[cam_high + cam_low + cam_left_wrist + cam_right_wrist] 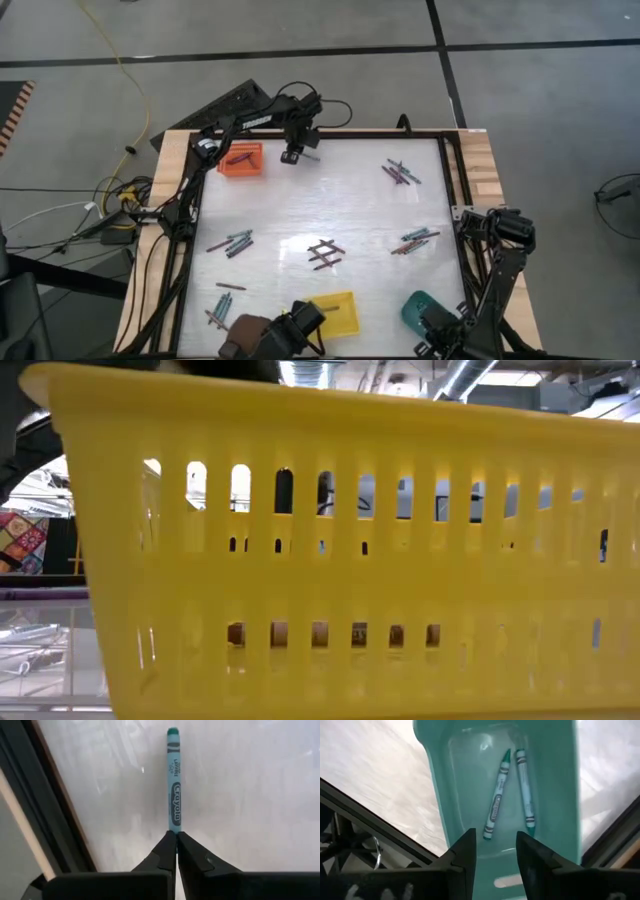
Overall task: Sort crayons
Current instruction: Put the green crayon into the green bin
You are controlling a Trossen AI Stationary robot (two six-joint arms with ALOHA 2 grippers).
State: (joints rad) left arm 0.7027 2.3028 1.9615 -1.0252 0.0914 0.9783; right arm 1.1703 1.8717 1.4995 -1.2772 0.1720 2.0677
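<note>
The left claw (176, 836) sat at the far side of the counter (320, 200), just beside the orange tray (241, 160), its fingers pressed together on the end of a teal crayon (173, 780) that lay flat on the white surface, pointing straight away from the fingertips. A few crayons lay in the orange tray.

The right claw (495, 851) waited at the near right corner, fingers spread, right over the rim of the teal tray (560, 795). Two teal crayons (510, 790) lay inside that tray, side by side and slightly angled toward each other.

The other crayons were scattered over the counter in small clusters: one at the far right (402, 174), one at the right side (415, 242), a crossed pile in the middle (324, 253), one at the left (232, 243), and one at the near left (221, 305). The yellow tray (340, 312) stood at the near edge, its slotted wall filling the low view.
</note>
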